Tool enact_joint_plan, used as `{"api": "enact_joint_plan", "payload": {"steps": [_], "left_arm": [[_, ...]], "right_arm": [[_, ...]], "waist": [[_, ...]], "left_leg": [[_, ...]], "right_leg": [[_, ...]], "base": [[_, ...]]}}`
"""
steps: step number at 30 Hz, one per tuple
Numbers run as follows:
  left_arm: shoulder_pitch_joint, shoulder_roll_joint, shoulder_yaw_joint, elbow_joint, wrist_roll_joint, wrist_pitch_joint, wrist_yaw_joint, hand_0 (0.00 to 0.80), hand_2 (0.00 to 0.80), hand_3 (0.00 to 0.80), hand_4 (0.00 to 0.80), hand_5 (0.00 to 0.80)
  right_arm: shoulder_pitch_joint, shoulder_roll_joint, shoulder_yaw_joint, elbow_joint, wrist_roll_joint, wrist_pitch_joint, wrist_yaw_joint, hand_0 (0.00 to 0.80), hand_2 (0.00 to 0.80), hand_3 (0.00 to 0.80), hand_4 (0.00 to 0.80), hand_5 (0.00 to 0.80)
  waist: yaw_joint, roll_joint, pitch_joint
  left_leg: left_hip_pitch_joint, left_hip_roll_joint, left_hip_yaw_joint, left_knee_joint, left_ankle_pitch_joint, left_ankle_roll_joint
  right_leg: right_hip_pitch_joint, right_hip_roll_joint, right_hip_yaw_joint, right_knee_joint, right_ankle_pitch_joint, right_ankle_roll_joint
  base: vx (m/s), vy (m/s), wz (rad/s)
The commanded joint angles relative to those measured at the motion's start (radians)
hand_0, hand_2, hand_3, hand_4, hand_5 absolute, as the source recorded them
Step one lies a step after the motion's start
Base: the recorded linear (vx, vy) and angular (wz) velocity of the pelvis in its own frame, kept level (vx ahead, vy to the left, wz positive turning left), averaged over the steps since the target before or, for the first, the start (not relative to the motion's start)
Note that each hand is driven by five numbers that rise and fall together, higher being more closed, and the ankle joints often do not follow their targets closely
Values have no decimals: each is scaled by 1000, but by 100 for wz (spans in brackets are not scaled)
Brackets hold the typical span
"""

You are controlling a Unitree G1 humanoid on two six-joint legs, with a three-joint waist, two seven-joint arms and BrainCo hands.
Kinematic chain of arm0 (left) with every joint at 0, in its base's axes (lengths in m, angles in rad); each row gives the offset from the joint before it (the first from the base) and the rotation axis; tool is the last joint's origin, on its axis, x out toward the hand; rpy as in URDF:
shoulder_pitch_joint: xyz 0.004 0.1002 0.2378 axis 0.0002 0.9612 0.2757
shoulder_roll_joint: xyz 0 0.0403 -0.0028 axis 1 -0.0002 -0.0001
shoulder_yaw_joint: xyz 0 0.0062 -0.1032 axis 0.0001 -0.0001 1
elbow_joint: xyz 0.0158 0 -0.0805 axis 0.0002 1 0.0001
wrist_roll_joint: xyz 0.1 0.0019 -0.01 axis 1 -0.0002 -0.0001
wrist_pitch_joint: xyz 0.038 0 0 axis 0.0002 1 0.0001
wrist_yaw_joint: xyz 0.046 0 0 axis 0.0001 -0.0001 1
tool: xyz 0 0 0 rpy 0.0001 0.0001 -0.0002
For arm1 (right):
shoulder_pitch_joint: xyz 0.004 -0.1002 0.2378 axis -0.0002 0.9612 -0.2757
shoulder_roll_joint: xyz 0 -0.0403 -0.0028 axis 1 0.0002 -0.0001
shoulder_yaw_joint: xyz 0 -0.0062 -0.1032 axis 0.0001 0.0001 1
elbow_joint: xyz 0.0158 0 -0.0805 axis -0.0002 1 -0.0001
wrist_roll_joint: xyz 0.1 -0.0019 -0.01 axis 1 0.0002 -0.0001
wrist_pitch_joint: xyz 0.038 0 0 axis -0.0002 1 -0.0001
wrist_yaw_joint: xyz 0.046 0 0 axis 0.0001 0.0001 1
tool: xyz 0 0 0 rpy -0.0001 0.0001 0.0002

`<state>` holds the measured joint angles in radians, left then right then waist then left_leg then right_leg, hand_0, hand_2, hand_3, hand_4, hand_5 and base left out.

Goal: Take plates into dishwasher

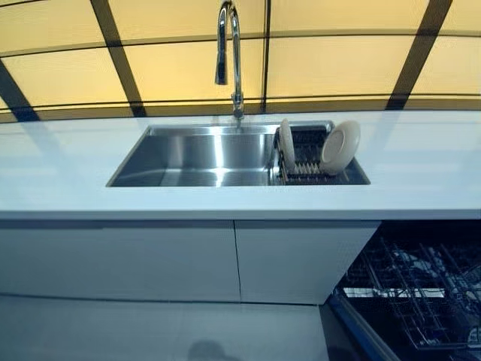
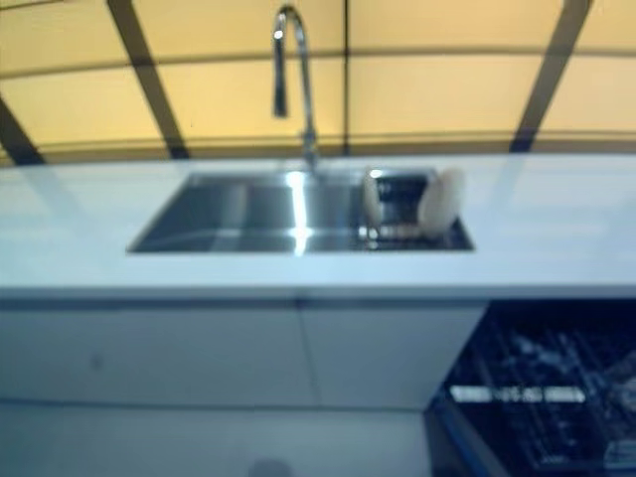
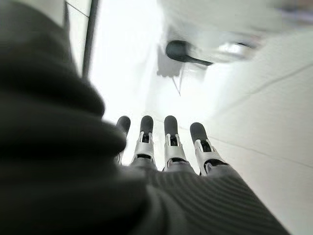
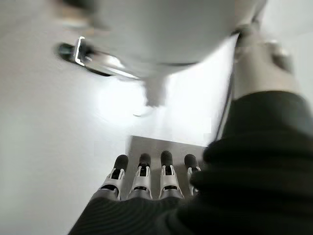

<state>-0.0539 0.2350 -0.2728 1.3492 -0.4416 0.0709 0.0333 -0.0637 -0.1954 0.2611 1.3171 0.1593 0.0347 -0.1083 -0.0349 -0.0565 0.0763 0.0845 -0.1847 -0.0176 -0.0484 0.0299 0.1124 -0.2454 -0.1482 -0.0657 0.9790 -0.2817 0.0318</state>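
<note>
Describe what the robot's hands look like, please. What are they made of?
The left hand and the right hand look alike: a row of slim silver fingers ending in rounded dark tips, with a dark ribbed cover over the back of the hand and the wrist. The material cannot be told for sure.

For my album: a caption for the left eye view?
Two plates in the sink rack, dishwasher open below.
</note>
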Motion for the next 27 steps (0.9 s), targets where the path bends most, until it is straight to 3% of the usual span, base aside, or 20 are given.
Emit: {"api": "enact_joint_plan", "payload": {"steps": [1, 3, 4, 7, 12, 24, 27], "left_arm": [[-34, -30, 8, 9, 46, 6, -31, 0, 0, 0, 0, 0], [-41, -31, -1, 15, 59, 12, -35, 0, 0, 0, 0, 0], [-42, -29, 0, 16, 57, 12, -36, 0, 0, 0, 0, 0], [-30, -36, 24, 27, 16, 10, -26, 0, 0, 0, 0, 0], [15, -71, 32, 42, 67, 7, -46, 0, 0, 0, 0, 0], [-8, -32, 14, 30, 62, 2, -24, 0, 0, 0, 0, 0], [-21, -31, 11, 30, 48, 4, -25, 0, 0, 0, 0, 0]], "right_arm": [[-13, -16, -1, 21, 77, -16, -20, 0, 0, 0, 0, 0], [-13, -23, -3, 38, 107, -28, -27, 0, 0, 0, 0, 0], [-15, -27, -8, 45, 117, -31, -22, 0, 0, 0, 0, 0], [-34, -29, -22, 60, 84, -7, -23, 0, 0, 0, 0, 0], [-36, -22, -34, 49, 85, -1, -50, 0, 0, 0, 0, 0], [-59, -8, 21, 10, 64, -46, -40, 0, 0, 0, 0, 0], [-73, -20, 26, 3, 82, -46, -21, 0, 0, 0, 0, 0]], "waist": [[4, 97, 67], [0, 103, 71], [-2, 101, 72], [1, 91, 65], [13, 73, 27], [7, 87, 36], [2, 74, 32]], "left_leg": [[-44, 53, -4, 88, -49, 7], [-38, 60, -22, 104, -77, -4], [-37, 54, -29, 123, -101, -2], [-10, 60, -31, 165, -151, -6], [38, 76, -18, 113, -142, -20], [44, 87, -7, 19, -115, -3], [28, 97, 17, 126, -175, -11]], "right_leg": [[80, 85, -37, -542, 310, -22], [86, 134, 17, -850, 375, -1], [75, 141, 46, -893, 406, 6], [126, 149, 50, -908, 369, -4], [238, 161, 45, -1018, 365, -18], [191, 161, 24, -925, 310, -11], [202, 166, 43, -921, 285, -38]], "base": [[162, -140, 32], [159, -205, 18], [155, -178, 3], [258, -179, 31], [261, -110, 8], [77, -17, -8], [119, -83, -4]]}}
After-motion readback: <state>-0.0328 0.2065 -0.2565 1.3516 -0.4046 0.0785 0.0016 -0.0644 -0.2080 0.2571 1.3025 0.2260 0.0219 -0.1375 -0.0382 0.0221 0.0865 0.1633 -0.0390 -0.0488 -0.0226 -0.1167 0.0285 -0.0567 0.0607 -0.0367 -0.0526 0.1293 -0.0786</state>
